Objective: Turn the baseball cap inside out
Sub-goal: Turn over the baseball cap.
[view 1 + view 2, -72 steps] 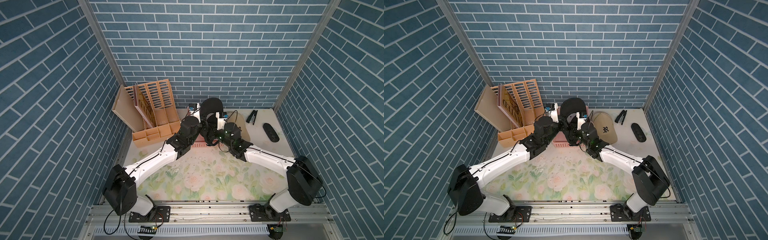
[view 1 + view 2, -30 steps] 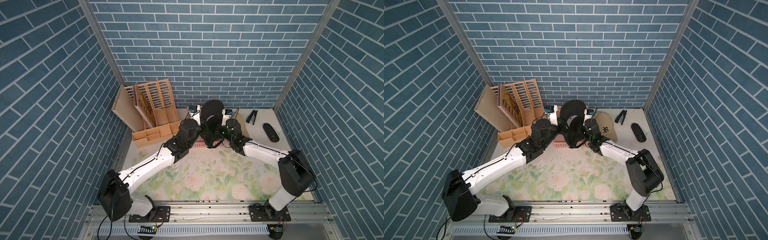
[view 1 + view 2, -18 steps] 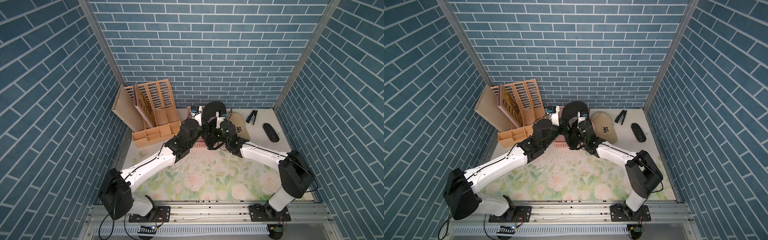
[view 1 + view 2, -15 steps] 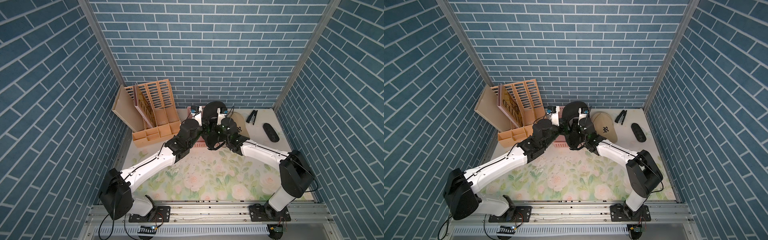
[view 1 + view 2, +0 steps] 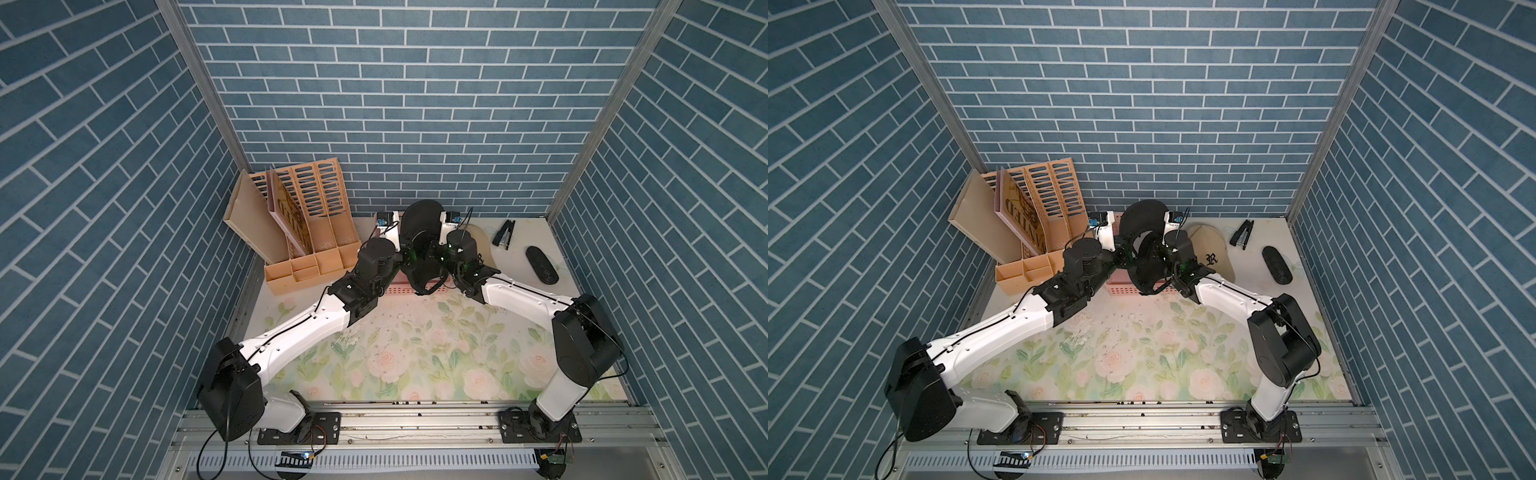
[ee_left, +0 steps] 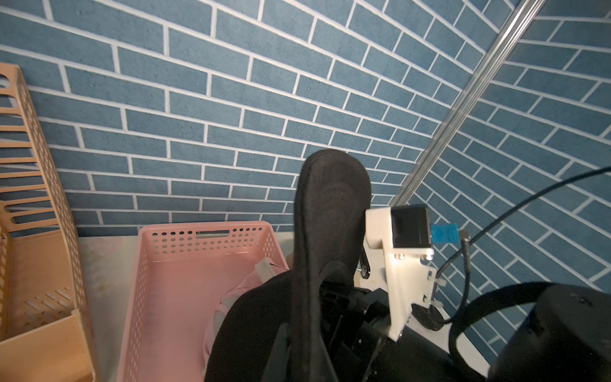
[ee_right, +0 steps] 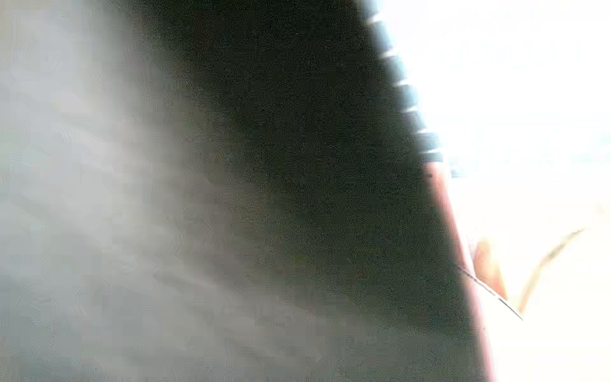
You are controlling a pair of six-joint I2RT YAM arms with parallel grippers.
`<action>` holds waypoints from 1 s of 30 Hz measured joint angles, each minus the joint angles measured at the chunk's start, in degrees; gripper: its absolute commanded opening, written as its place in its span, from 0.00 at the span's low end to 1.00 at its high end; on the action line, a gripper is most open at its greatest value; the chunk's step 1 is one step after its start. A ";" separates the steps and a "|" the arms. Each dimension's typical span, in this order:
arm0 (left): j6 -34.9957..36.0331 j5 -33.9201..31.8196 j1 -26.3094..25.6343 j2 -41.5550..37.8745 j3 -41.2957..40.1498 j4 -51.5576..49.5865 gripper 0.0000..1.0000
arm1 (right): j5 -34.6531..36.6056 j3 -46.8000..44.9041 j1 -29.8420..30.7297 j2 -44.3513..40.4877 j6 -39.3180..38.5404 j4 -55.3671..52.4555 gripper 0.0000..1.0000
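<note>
You've got the black cap lifted off the table at the back, brim pointing up, over the pink basket. Your left gripper is clamped on it below the brim. Right gripper is closed against the other side. Can't tell if it pinches fabric, since its wrist view is all dark cloth. Tan cap lies just right of it.
</note>
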 measured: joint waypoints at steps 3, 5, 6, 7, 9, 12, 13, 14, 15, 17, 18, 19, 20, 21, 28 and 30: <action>0.37 -1.09 0.09 -1.16 -0.31 0.02 0.00 | -0.15 -1.14 -0.42 0.00 0.02 -1.05 0.00; 0.66 -1.42 0.09 -1.77 -0.31 0.15 0.00 | -0.63 -1.66 -0.46 0.02 0.00 -1.62 0.00; 0.74 -1.49 0.09 -2.10 -0.31 0.17 0.00 | -1.05 -1.79 -0.55 0.15 0.00 -1.92 0.00; 0.81 -1.57 0.09 -2.34 -0.31 0.17 0.00 | -1.46 -1.81 -0.59 0.35 0.00 -2.03 0.00; 1.03 -2.32 0.09 -2.56 -0.31 0.11 0.00 | -2.40 -1.79 -0.63 0.98 -0.09 -2.10 0.00; 1.88 -3.74 0.09 -2.54 -0.24 -0.42 0.00 | -4.04 -1.79 -0.61 1.75 -0.63 -2.91 0.03; 2.29 -4.13 0.09 -2.45 -0.11 -0.68 0.00 | -4.61 -1.79 -0.59 1.77 -0.79 -3.30 0.09; 2.97 -4.63 0.09 -2.12 0.07 -0.66 0.00 | -5.07 -1.79 -0.44 1.70 -0.81 -3.43 0.15; 3.74 -4.96 0.09 -1.77 0.17 -0.20 0.00 | -5.40 -1.79 -0.33 1.55 -1.01 -3.48 0.21; 5.22 -5.25 0.09 -1.07 -0.13 1.75 0.00 | -6.51 -1.79 -0.15 0.96 -1.53 -3.61 0.25; 5.97 -5.29 0.09 -0.63 -0.46 2.99 0.00 | -7.39 -1.79 -0.07 0.46 -1.51 -3.61 0.24; 6.45 -5.22 0.09 -0.33 -0.70 3.91 0.00 | -8.15 -1.79 0.04 -0.02 -1.51 -3.54 0.21; 6.95 -4.96 0.09 0.09 -0.96 4.94 0.00 | -9.07 -1.79 0.15 -0.68 -1.46 -3.32 0.18; 7.30 -4.68 0.09 0.44 -1.18 5.79 0.00 | -9.99 -1.79 0.28 -1.27 -1.27 -2.89 0.13; 7.48 -3.34 0.09 0.96 -1.46 7.87 0.00 | -16.55 -1.75 0.52 -1.53 0.57 5.75 0.00; 7.17 -2.91 0.09 0.96 -1.46 7.87 0.00 | -18.69 -1.55 0.66 -0.42 1.33 9.05 0.00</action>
